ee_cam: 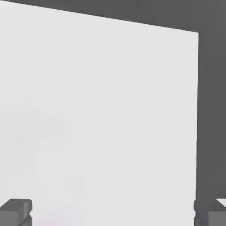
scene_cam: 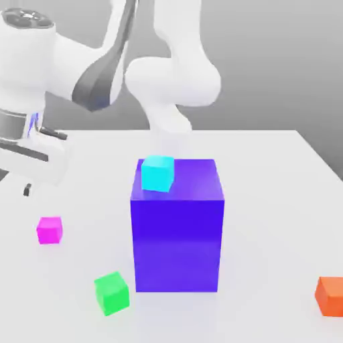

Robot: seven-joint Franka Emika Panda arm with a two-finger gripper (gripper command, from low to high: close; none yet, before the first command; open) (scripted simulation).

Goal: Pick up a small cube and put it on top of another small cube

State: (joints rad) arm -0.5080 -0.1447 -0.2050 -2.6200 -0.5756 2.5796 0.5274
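The small magenta cube sits alone on the white table, well off the big blue-violet block toward the exterior view's left, farther back than the block's front face and touching nothing. The green cube lies nearer the camera than the magenta one, close to the block's front lower corner on that same side but with a gap of bare table between them; it is turned a little so its edges do not line up with the block's. A cyan cube rests on top of the block, at the top face's corner on the exterior view's left, not overhanging the edge. An orange cube stands far from the block toward the exterior view's right, at the picture's border. The robot arm rises behind the block, and its white hand hangs above the table beyond the magenta cube, farther from the block than that cube is. In the hand view the gripper has its two dark fingertips spread wide apart with nothing between them, only plain table surface and the table's far edge below.
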